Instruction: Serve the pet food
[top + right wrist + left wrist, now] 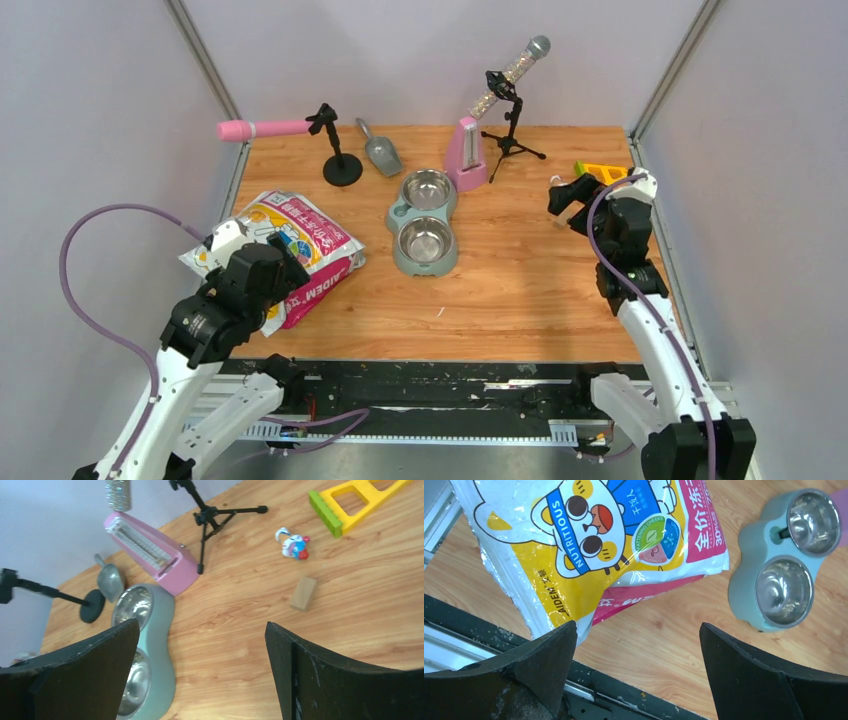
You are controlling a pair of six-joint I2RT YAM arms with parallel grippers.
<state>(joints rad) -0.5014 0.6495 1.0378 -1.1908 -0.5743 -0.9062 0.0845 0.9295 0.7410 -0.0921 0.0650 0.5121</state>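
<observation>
Not started: left gripper [636, 630] and right gripper [202, 625] both spread wide, empty. Double bowl [425, 222] bare. Next likely needs scoop [381, 150] and printed bag [589, 555].

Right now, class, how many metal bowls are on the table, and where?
2, both in the green feeder mid-table: the far bowl beside the pink metronome, the near bowl towards the arms. None looks hidden.

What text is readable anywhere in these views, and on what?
"NURITOUS": blue headband of the cartoon cat on the printed bag.
"AIDEM": bag's yellow area, and its pink side in the top view.
"FATTENING CHEEKS": round badge on the bag.
"全价冻": bag's pink panel, running out of frame.
Smaller print on the bag: too small to read.
Metronome scale: blurred, unreadable.
</observation>
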